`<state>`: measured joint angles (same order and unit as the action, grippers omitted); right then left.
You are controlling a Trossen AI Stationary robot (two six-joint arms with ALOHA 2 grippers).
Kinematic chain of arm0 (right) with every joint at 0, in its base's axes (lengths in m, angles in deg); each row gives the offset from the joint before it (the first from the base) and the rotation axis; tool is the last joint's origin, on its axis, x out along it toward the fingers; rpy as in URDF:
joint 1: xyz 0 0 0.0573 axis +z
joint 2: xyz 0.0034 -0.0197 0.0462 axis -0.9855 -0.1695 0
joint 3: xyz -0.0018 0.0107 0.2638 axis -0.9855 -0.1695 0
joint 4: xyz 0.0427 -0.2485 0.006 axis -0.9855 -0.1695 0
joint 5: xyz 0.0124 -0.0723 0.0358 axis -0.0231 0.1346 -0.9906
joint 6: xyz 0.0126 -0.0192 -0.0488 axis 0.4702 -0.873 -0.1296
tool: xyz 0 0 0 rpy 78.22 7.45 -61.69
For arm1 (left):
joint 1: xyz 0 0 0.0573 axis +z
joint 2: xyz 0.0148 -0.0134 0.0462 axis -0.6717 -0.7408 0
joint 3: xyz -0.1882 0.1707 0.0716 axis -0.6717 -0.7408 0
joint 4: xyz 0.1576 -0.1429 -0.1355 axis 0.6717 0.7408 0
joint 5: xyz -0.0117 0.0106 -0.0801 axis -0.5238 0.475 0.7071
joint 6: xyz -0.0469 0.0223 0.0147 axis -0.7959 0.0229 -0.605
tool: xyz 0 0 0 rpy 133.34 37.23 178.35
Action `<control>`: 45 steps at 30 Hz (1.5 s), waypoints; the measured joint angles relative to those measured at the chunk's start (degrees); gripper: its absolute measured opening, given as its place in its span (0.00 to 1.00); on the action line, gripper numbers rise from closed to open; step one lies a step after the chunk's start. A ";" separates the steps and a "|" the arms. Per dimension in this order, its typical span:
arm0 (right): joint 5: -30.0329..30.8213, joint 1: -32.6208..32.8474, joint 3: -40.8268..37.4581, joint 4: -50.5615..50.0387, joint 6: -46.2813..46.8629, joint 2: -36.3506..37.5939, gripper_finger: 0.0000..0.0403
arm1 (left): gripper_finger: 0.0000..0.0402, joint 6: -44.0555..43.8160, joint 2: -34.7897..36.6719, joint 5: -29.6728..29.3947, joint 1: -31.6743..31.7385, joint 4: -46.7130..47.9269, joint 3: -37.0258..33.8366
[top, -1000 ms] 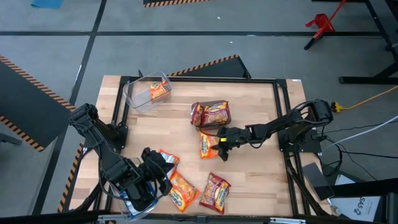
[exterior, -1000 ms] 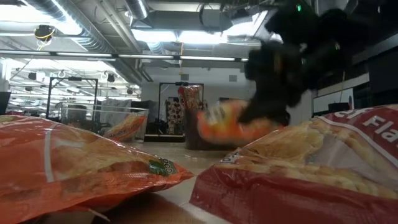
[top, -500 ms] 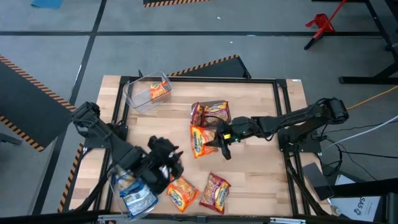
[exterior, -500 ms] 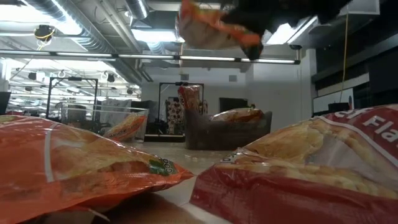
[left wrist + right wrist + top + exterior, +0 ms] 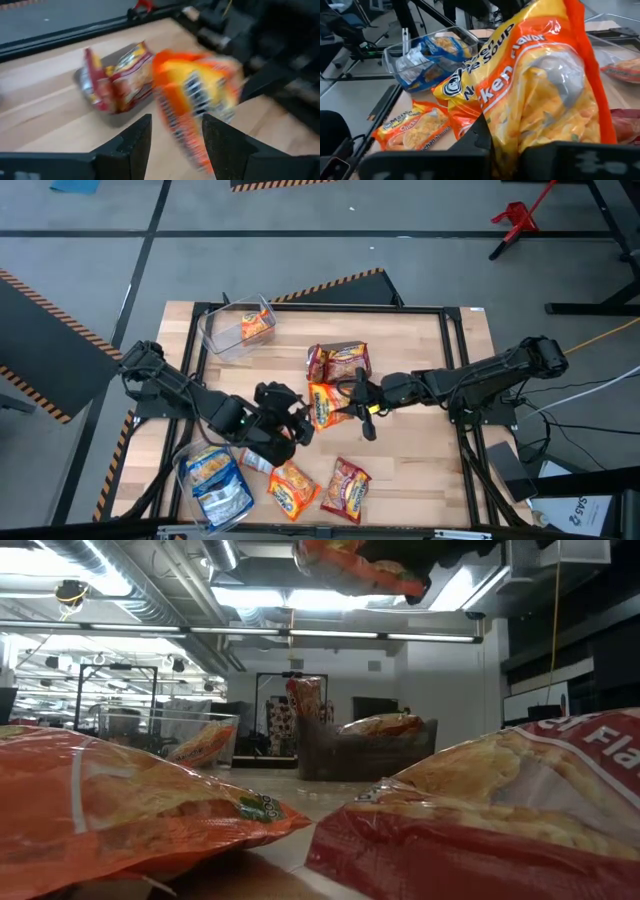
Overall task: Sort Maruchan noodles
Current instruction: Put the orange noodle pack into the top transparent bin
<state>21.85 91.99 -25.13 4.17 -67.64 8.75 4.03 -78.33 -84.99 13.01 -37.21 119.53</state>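
Observation:
My right gripper (image 5: 346,408) reaches in from the table's right and is shut on an orange Maruchan noodles packet (image 5: 322,405), held up over the table's middle. The same packet shows high in the low view (image 5: 358,564). My left gripper (image 5: 175,142) is open just left of that packet (image 5: 197,100) and touches nothing. Red packets (image 5: 338,362) lie stacked beyond it. More orange (image 5: 292,488) and red (image 5: 346,485) packets lie flat near the front edge. My right gripper pinches the orange packet between its two fingers at the packet's right-hand edge (image 5: 520,140). It comes nearly level from the table's right. The packet stands out past the fingertips, tilted and lifted clear of the table.
A clear bin (image 5: 232,330) at the far left holds an orange packet (image 5: 257,325). A second clear bin (image 5: 192,472) at the near left corner holds blue packets (image 5: 216,488). A black frame (image 5: 455,370) borders the wooden top.
My right gripper has risen with the orange packet, lifting it clear of the table, and has rolled so the packet has turned. My left gripper has swung from the near-left bin toward the table's middle, close to the raised packet; blue packets now show in that bin.

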 joint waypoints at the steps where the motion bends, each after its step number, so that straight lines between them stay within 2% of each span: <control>1: 0.00 0.00 0.00 0.00 -0.04 0.00 0.04 | 0.42 0.65 0.07 -0.34 -0.22 -2.16 -0.01; 4: 0.00 0.02 0.00 -0.22 -0.10 0.02 0.03 | 0.42 4.56 0.41 0.27 -1.33 -10.61 -0.01; 10: -1.55 0.02 0.00 1.31 0.39 0.04 0.04 | 0.42 18.81 1.99 7.34 -3.41 -27.38 -0.01; 12: -1.53 0.02 0.00 1.31 0.39 0.04 0.04 | 0.42 24.38 2.55 12.00 -3.36 -34.14 -0.01; 15: -1.55 0.08 0.00 1.32 0.39 0.04 0.03 | 0.42 30.67 4.12 21.25 -2.37 -39.27 -0.01; 17: -1.45 0.33 0.00 1.33 0.39 0.04 0.03 | 0.42 32.69 5.54 26.01 -0.89 -37.99 0.01; 20: -1.05 0.39 0.00 1.33 0.46 0.04 0.03 | 0.42 33.04 7.65 29.37 2.42 -28.63 0.01; 23: 0.22 0.37 0.00 1.33 0.46 0.04 0.04 | 0.42 33.55 9.72 29.02 5.94 -18.24 -0.08; 25: 1.84 0.37 0.00 1.34 0.34 0.04 0.03 | 0.42 35.20 11.47 29.68 8.44 -17.34 -2.12; 29: 4.76 0.24 -0.02 1.66 -1.95 0.04 0.04 | 0.42 35.55 16.38 38.79 14.25 -24.38 -13.29; 32: 6.54 0.24 -0.02 2.08 -2.45 0.07 0.04 | 0.42 33.46 22.10 42.84 17.34 -36.09 -25.80; 34: 6.99 0.24 -0.02 2.12 -2.49 0.07 0.04 | 0.42 32.67 25.41 44.46 18.84 -47.32 -34.39; 39: 8.36 0.24 -0.02 2.07 -2.49 0.07 0.04 | 0.42 32.21 31.40 44.51 20.93 -73.46 -52.02; 42: 9.01 0.24 -0.07 3.20 -2.52 0.07 0.04 | 0.42 29.18 31.87 41.92 21.55 -81.09 -58.89; 45: 9.01 0.24 -0.09 5.27 -2.62 0.11 0.04 | 0.42 26.77 31.89 37.42 21.70 -83.09 -62.23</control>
<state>30.86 92.23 -25.21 9.44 -70.26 8.86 30.79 -46.44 -47.57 34.71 -120.29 57.30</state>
